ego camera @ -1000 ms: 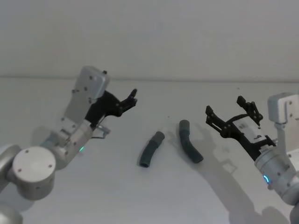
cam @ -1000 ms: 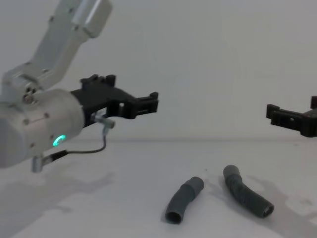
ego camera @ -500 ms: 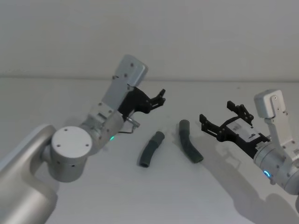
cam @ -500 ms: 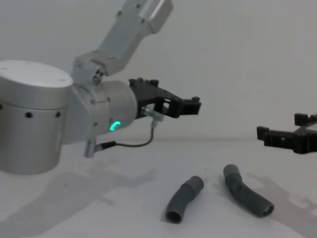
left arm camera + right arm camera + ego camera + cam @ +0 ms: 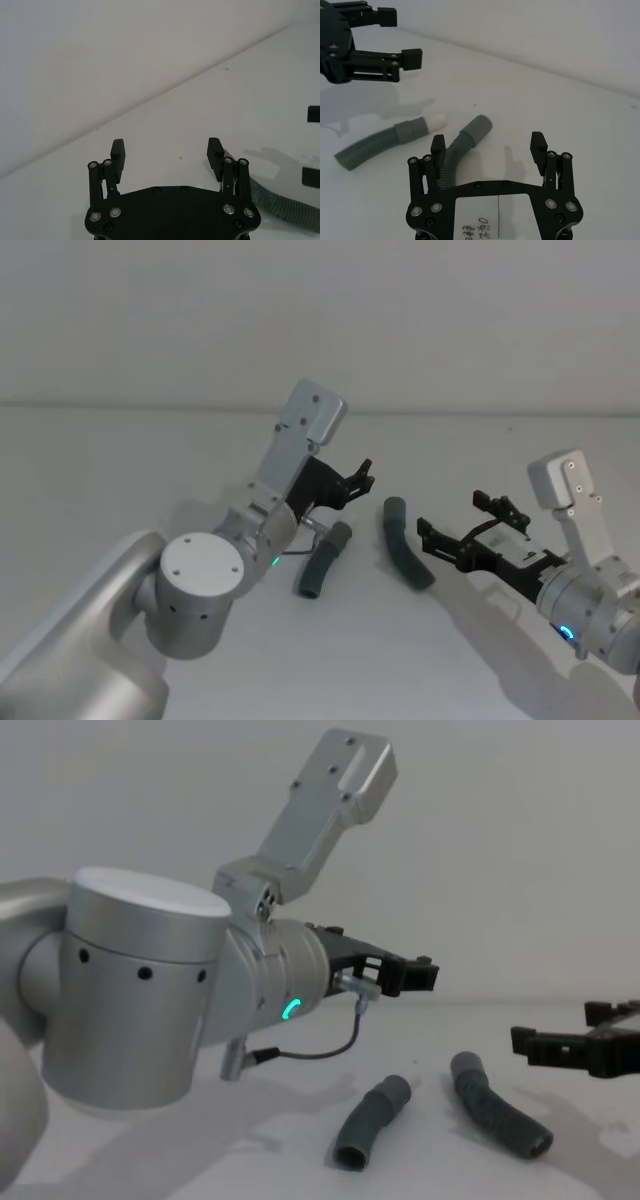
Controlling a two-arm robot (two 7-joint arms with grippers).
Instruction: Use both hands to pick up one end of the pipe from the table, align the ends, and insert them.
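1. Lying under everything is the big white surface [image 5: 120, 460]. The white-tipped pipe piece [image 5: 320, 562] rests flat on it.
2. The fat silver left arm [image 5: 140, 1000] reaches in from the left of that piece. A small green light [image 5: 290, 1010] glows on it.
3. The right arm [image 5: 590, 610] is on the piece's right side, farther away.
4. The left gripper [image 5: 166, 146] hangs in the air above the piece's far end. Its two black fingers are spread wide and hold nothing.
5. The right gripper [image 5: 488, 140] is to the right of the piece, past its neighbour. Its fingers are also wide apart and empty.
6. The other pipe piece [image 5: 404, 548] lies near the first one, on its right, not touching it.
7. The white tip [image 5: 438, 120] points toward the other piece's wide grey cuff [image 5: 479, 126], with a gap between them.
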